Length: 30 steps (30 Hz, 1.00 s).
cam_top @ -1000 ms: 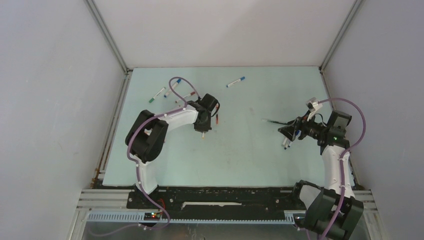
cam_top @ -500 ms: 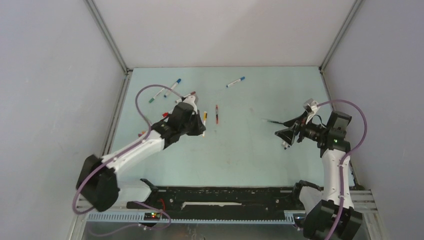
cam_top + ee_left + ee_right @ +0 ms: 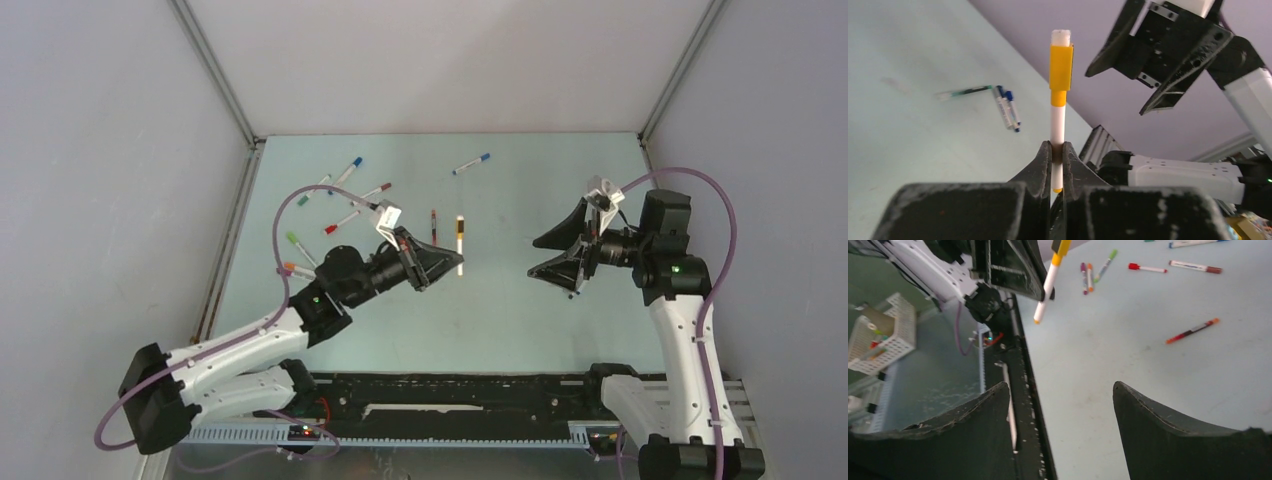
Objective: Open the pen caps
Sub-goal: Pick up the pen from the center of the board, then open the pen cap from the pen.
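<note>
Fingers on the left arm (image 3: pixel 1043 160) clamp the white barrel (image 3: pixel 1058 120) above the tabletop (image 3: pixel 500 310), its yellow cap (image 3: pixel 1061 67) at the far end pointing toward the back of the table, the right arm's fingers (image 3: pixel 1148 415), spread wide, near but apart.

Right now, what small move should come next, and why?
Probably bring the right gripper forward around the yellow cap: the left gripper is shut on the white barrel, the cap end stands free, and the right jaws are open, facing it but apart.
</note>
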Each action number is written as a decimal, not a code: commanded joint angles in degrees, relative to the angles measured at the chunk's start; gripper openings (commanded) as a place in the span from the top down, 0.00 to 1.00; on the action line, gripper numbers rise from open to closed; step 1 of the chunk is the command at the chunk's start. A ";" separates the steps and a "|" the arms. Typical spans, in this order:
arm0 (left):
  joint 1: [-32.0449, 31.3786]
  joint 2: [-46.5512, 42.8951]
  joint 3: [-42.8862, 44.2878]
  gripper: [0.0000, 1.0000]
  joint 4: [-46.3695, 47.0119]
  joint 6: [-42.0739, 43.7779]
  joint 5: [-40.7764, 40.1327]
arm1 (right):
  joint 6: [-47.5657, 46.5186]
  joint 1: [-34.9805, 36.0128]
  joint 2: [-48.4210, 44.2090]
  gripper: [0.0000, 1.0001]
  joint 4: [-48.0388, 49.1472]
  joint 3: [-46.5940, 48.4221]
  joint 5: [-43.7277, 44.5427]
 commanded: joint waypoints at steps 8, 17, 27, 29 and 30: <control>-8.72 11.60 9.10 1.00 16.53 -1.03 -6.53 | 21.28 1.67 1.35 0.22 10.39 0.18 -4.71; -11.89 16.10 11.65 1.00 19.38 -1.65 -9.90 | 35.33 3.73 1.85 0.25 24.77 -5.78 -5.38; -13.65 19.57 14.02 1.00 21.15 -1.86 -11.92 | 41.33 7.98 2.55 0.38 31.60 -8.21 -3.75; -14.01 20.02 14.34 1.00 21.54 -2.02 -12.23 | 41.31 8.39 2.57 0.41 31.58 -8.26 -3.36; -14.24 20.22 14.55 1.00 21.55 -1.95 -12.45 | 41.36 8.49 2.67 0.42 31.78 -8.36 -3.37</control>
